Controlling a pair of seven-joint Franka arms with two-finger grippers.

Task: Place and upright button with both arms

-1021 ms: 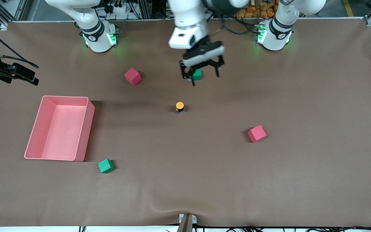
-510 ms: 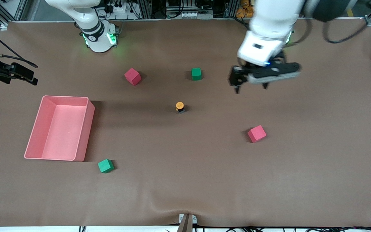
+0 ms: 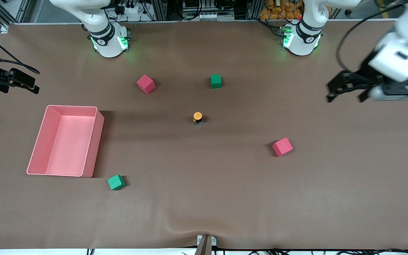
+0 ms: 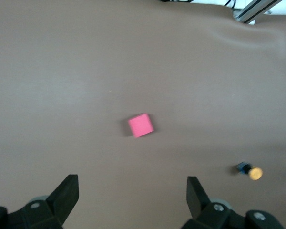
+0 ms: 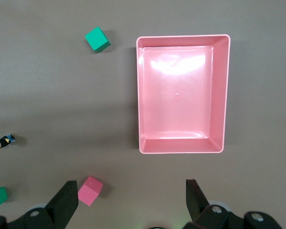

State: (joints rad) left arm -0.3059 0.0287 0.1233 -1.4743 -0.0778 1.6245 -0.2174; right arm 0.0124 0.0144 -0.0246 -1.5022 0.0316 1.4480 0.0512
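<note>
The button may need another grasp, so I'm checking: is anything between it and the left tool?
Nothing visible. Bare table lies between the button and the open left tool; the red cube sits nearer the camera.

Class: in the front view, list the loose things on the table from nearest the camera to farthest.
Green cube → red cube → button → red cube → green cube.

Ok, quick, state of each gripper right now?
Left gripper: open, empty, over the table's left-arm end.
Right gripper: open, empty, above the table beyond the pink bin.
</note>
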